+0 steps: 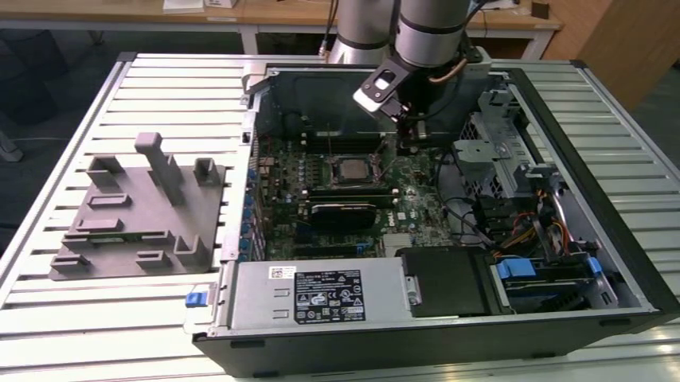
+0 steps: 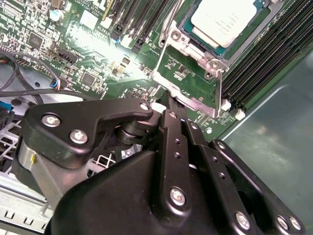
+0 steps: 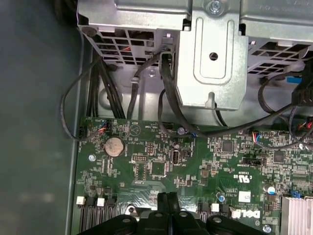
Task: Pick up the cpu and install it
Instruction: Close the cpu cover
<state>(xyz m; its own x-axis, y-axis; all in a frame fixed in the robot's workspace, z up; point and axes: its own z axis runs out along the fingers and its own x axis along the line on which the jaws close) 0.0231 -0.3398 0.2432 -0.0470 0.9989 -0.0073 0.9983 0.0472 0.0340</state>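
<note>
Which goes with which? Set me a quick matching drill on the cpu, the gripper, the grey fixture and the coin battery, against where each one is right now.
Things:
1. cpu
2. gripper
3. grey fixture
4. coin battery

Places or states:
A. on the slatted table, outside the computer case
B. seated in the socket, silver top up
C. over the motherboard, shut, holding nothing
D. on the green board, near the black cables

Pairs: 1-B; 2-C; 3-A; 4-D
</note>
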